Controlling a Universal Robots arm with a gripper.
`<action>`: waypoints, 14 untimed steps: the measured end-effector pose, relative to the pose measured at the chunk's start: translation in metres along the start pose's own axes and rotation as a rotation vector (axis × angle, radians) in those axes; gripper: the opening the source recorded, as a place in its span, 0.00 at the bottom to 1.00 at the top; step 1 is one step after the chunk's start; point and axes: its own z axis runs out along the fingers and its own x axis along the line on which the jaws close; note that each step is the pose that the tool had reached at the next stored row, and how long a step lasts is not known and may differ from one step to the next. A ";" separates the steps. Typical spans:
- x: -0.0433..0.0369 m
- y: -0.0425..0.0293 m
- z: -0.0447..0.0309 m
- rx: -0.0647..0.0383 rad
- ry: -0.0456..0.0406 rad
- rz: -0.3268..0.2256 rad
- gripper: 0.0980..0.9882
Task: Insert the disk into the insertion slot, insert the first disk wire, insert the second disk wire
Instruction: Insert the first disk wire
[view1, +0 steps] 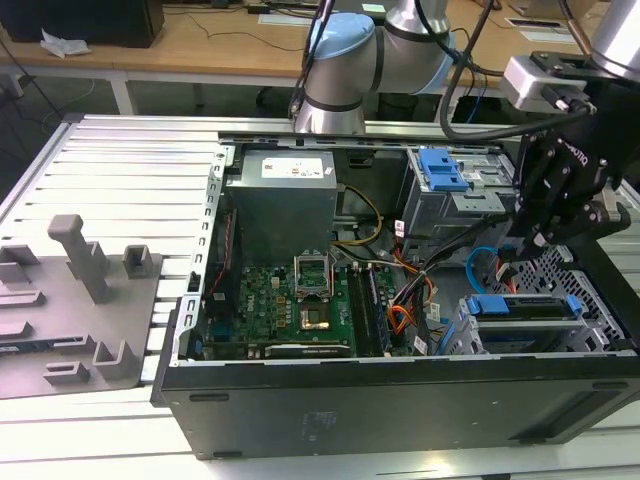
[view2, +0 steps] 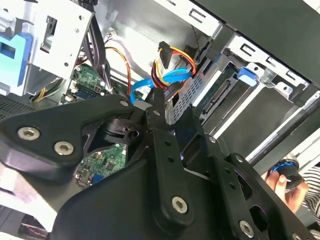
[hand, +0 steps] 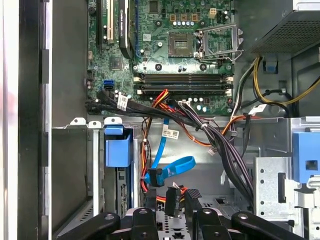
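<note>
The disk (view1: 525, 307), in its blue carrier, lies inside the insertion slot (view1: 592, 290), the grey perforated cage at the case's corner on the exterior view's right. My gripper (view1: 540, 240) hangs just behind that cage. In the first wrist view the gripper (hand: 181, 202) has its fingertips half open around the dark connector of the orange, yellow and black first disk wire (hand: 171, 197). The second disk wire (hand: 175, 167), a light-blue cable, loops free beside it with its dark end (hand: 154, 177) unplugged. The carrier tab (hand: 118, 147) shows nearby. The blue loop (view2: 165, 77) lies past the gripper (view2: 172, 105).
The open case holds a green motherboard (view1: 300, 300), a grey power supply (view1: 280, 200) and a taller metal box with a blue latch (view1: 445, 185). Black cable bundles (hand: 225, 150) cross near the cage. A grey fixture (view1: 70, 300) lies at the exterior view's left. A person's hand (view2: 280, 186) shows outside the case.
</note>
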 end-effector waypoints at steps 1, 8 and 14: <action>0.0000 -0.0004 0.0023 0.000 0.0001 0.000 0.30; -0.0003 -0.0026 0.0132 0.000 0.0000 0.000 0.30; -0.0003 -0.0030 0.0154 0.000 0.0008 0.000 0.30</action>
